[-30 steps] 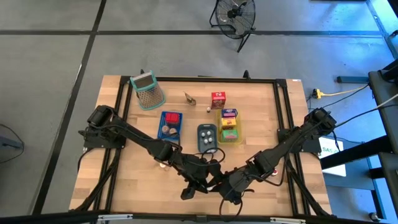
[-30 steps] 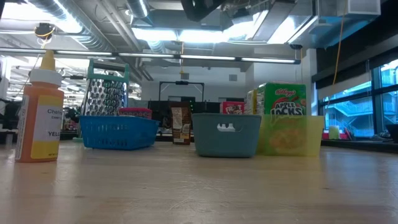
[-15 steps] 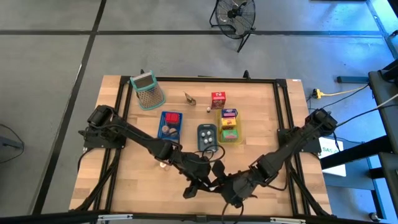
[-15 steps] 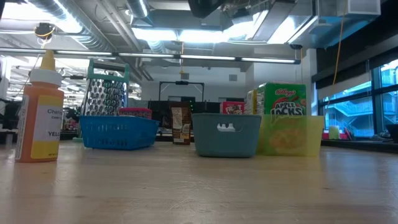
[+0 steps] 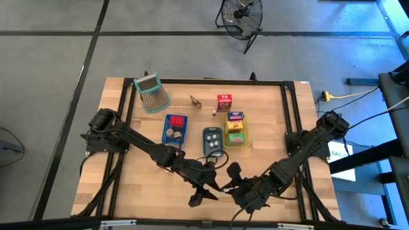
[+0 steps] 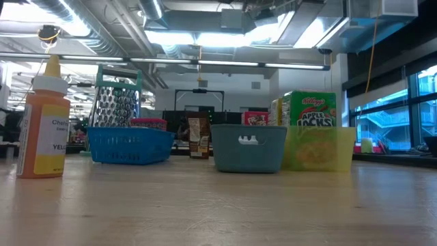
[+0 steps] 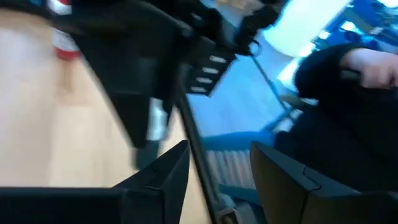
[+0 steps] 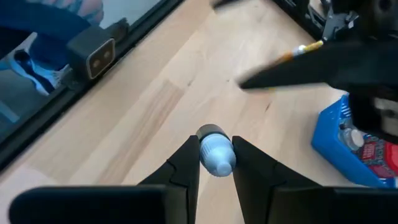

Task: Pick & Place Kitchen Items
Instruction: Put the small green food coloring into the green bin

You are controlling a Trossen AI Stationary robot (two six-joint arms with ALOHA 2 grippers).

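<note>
My right gripper point(image 8: 216, 155) is shut on a small white bottle point(image 8: 216, 154) with a grey end, high over the table's near middle point(image 5: 225, 186). My left gripper point(image 7: 221, 168) stands open right beside it point(image 5: 208, 191), with nothing between its fingers. Cartons fill the yellow tray point(image 5: 235, 130). A red carton and round pieces lie in the blue tray point(image 5: 174, 128). A grey-blue tray point(image 5: 213, 140) sits between those two. A red carton point(image 5: 223, 102) and a brown one point(image 5: 195, 101) stand on the table behind them. An orange bottle point(image 6: 44, 116) stands upright on its base. My right gripper pinches the small white bottle's rounded body point(image 8: 219, 163) between its two fingers, at their free ends. The fingers slant downward toward the table. The bottle's grey end point(image 8: 211, 132) points away from the gripper, past the fingertips.
A green-rimmed mesh grater point(image 5: 152, 92) lies at the far left. A black frame point(image 5: 291, 115) runs along the table's edges. A person's dark sleeve and hand point(image 7: 367, 62) show beyond the table's near edge. Bare wood lies at the near left and near right.
My right gripper has rolled about its own line, tipped further down and shifted a little along the table, staying next to my left gripper. The trays and cartons have kept their places.
</note>
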